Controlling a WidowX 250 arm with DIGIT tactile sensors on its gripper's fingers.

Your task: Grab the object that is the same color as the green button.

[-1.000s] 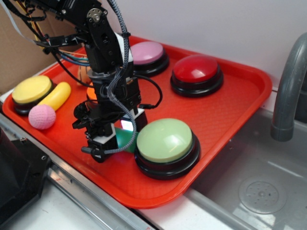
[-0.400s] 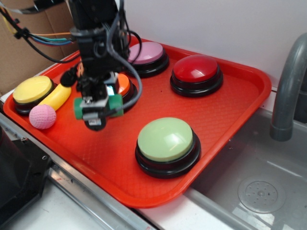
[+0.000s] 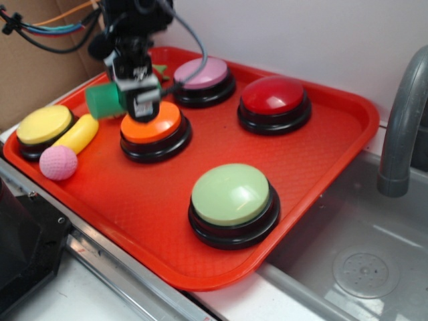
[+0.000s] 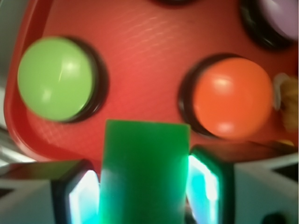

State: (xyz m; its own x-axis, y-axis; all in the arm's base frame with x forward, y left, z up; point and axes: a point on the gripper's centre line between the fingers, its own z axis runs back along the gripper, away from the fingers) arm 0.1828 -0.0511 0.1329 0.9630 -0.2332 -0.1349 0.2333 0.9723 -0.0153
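Observation:
The object, a dark green cylinder [image 3: 101, 101] [image 4: 145, 172], hangs in the air over the tray's back left, above the orange button [image 3: 154, 123]. My gripper [image 3: 137, 100] [image 4: 145, 196] is shut on it, one finger pressed against each side, and its left end sticks out past the fingers. The pale green button [image 3: 231, 194] [image 4: 55, 78] on its black base sits on the tray's front right, well away from the gripper.
The red tray [image 3: 321, 160] also holds a pink button [image 3: 204, 73], a red button [image 3: 274, 97], a yellow button [image 3: 43, 125], a yellow banana toy [image 3: 79, 134] and a pink ball [image 3: 58, 162]. A sink basin [image 3: 348, 261] and grey tap [image 3: 401, 120] lie to the right.
My gripper has risen off the tray beside the green button and carried the green cylinder up and back-left, to above the orange button.

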